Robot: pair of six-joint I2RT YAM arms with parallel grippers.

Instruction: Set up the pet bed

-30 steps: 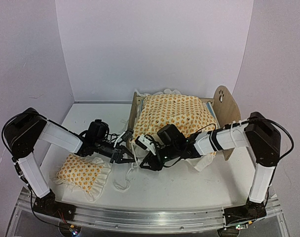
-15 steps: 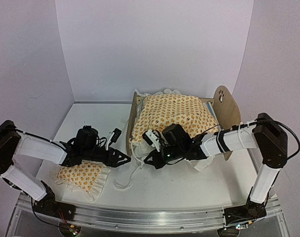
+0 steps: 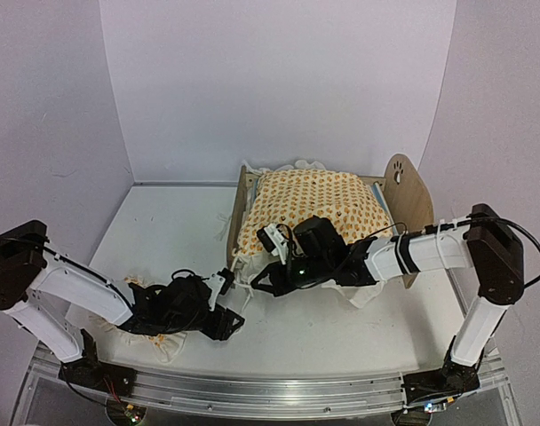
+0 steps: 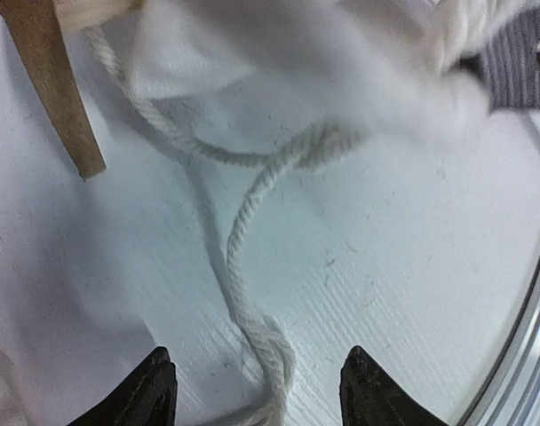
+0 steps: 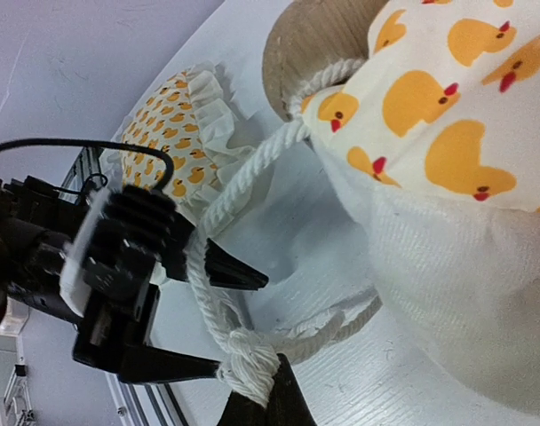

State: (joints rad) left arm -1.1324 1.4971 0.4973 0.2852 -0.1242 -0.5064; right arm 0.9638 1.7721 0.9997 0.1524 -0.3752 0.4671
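The pet bed (image 3: 410, 197), a light plywood frame with a paw-print headboard, stands right of centre. An orange duck-print blanket (image 3: 313, 206) covers it. A white cord (image 5: 218, 191) hangs from the blanket's near left corner down to the table. My right gripper (image 5: 263, 401) is shut on the cord's knot (image 5: 250, 362), just off the bed's low footboard (image 3: 240, 213). My left gripper (image 4: 261, 392) is open low over the table near the front edge. A cord loop (image 4: 250, 330) lies between its fingers, untouched. In the right wrist view, the left gripper (image 5: 194, 315) sits close beside the knot.
The matching ruffled pillow (image 5: 179, 108) lies on the table at the front left, mostly under my left arm (image 3: 92, 288). A bed leg (image 4: 52, 84) and white blanket lining (image 4: 297, 62) fill the top of the left wrist view. The metal front rail (image 3: 270, 390) is close.
My left gripper opened, let go of the cord and dropped back toward the front edge. My right gripper closed on the cord's knot and rose slightly.
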